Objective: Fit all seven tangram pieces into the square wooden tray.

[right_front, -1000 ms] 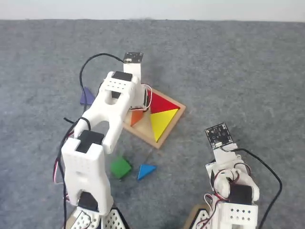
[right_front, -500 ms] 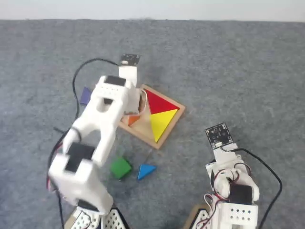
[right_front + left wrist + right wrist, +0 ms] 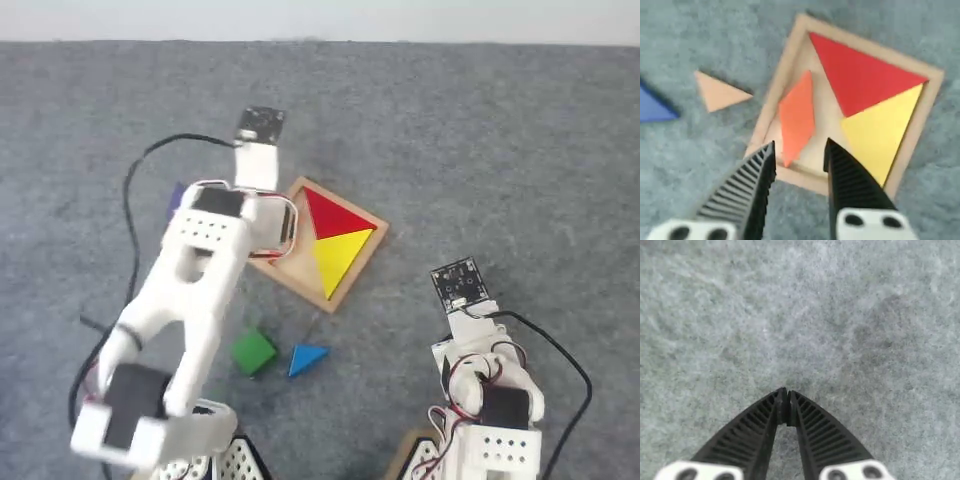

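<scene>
The left claw (image 3: 800, 145) hangs spread wide above the near rim of the square wooden tray (image 3: 802, 176), and we see nothing between its jaws and no contact with any piece. Just ahead of its tips an orange parallelogram (image 3: 796, 117) lies inside the tray along one wall. Farther ahead, a red triangle (image 3: 860, 75) and a yellow triangle (image 3: 885, 132) sit edge to edge and fill the tray's other half. Outside the tray, on the orange piece's side, a tan triangle (image 3: 717, 92) rests on the grey carpet (image 3: 840, 315), with a purple piece (image 3: 652, 107) beyond it. From the high view we find a green square (image 3: 252, 350) and a blue triangle (image 3: 306, 357) near each other on the carpet, back from the left claw towards the arm bases. The right claw (image 3: 786, 392) is well apart from the tray, its jaws pressed together at the tips over bare carpet, pinching nothing.
</scene>
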`<state>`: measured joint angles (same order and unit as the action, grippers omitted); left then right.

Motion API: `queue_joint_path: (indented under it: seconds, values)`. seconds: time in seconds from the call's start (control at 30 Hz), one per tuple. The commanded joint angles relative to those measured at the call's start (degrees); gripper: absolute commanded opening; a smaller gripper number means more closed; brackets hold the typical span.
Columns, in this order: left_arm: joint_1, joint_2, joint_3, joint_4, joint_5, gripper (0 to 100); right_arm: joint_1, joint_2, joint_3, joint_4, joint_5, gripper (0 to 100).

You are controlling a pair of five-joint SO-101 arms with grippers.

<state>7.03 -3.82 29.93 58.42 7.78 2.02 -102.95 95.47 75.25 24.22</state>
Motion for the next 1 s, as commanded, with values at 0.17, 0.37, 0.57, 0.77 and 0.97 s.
queue_joint_path:
  seconds: [0.17,0.37,0.57,0.77,0.97]
  values:
    - [0.35,19.6,-14.11,-0.62,1.05,16,-0.31,-0.92,0.97,0.13,0.44,0.8]
    - [0.79,23.21,-17.63,1.41,1.05,16,-0.31,-0.92,0.97,0.13,0.44,0.8]
    - [0.88,26.02,-19.65,5.8,1.05,14,-0.31,-0.92,0.97,0.13,0.44,0.8]
    - [0.97,27.34,-20.09,7.91,0.62,1,-0.31,-0.92,0.97,0.13,0.44,0.8]
    - [0.88,19.78,-16.57,6.86,-0.26,1,-0.31,-0.92,0.97,0.13,0.44,0.8]
